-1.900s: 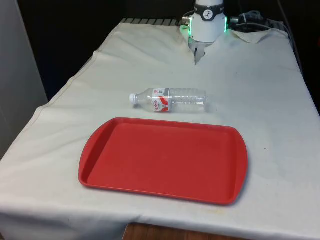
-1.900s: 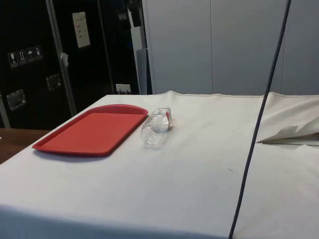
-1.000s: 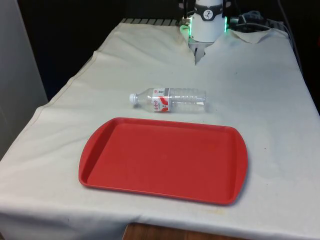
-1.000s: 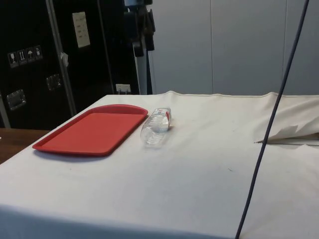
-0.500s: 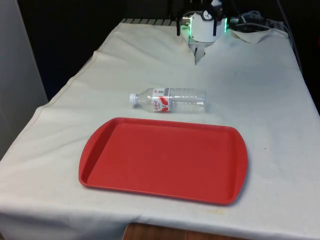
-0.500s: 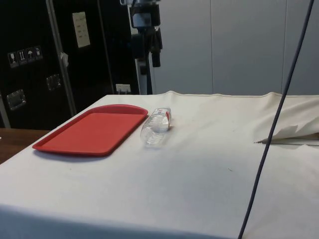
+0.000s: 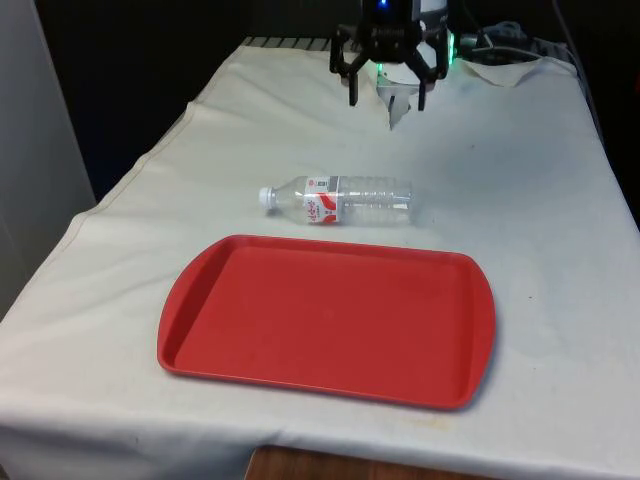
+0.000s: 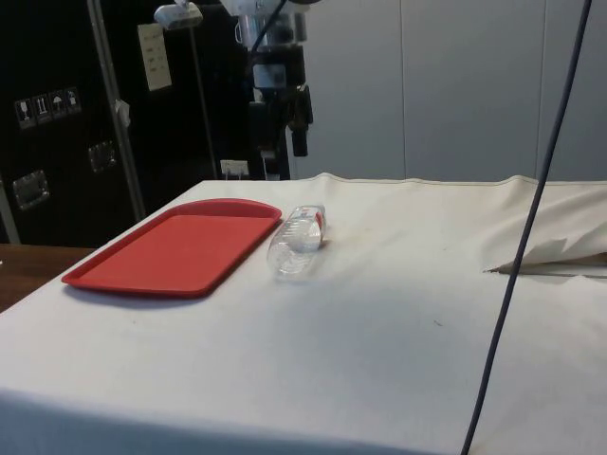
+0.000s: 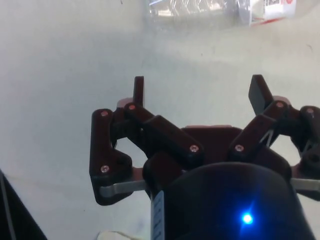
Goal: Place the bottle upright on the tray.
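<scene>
The black gripper [image 7: 386,97] hangs from the white arm above the cloth, fingers pointing down. Its two fingers [image 9: 138,90] stand wide apart with nothing between them. In the side view the gripper [image 8: 278,142] hangs clear of the surface.

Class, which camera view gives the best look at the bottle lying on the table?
The front view: the bottle lies side-on behind the tray, showing cap, label and whole length. The side view shows it end-on and foreshortened. The wrist view shows part of it, beyond the open hand.
</scene>
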`<action>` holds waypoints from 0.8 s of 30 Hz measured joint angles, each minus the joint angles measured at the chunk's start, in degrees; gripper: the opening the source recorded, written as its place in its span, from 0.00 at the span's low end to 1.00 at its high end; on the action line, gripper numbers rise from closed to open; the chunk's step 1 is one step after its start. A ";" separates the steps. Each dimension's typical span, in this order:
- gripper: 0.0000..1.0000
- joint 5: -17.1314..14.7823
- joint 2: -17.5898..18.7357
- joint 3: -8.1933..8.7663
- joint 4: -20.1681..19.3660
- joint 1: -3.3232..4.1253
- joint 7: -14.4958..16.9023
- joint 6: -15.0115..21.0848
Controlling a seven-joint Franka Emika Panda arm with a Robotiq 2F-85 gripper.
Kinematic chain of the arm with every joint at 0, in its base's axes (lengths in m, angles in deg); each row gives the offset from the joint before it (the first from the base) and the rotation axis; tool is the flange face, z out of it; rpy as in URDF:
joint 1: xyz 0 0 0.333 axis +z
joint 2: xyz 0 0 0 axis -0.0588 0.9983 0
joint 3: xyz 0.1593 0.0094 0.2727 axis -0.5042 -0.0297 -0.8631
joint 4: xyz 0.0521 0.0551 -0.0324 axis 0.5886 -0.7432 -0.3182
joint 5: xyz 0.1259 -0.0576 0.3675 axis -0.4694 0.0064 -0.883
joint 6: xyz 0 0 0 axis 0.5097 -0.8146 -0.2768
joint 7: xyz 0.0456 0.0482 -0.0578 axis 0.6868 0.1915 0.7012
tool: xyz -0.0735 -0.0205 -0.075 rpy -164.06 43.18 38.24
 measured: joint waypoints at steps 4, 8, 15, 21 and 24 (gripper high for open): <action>1.00 0.00 0.46 -0.06 -0.06 0.00 -0.92 0.63; 1.00 0.00 0.46 -0.69 -0.06 0.06 -1.78 0.97; 1.00 0.00 1.43 -0.69 -0.17 0.00 -3.44 2.52; 1.00 0.00 2.41 -0.74 -0.17 0.00 -5.44 3.55; 1.00 0.00 2.81 -0.74 -0.17 0.00 -7.10 3.61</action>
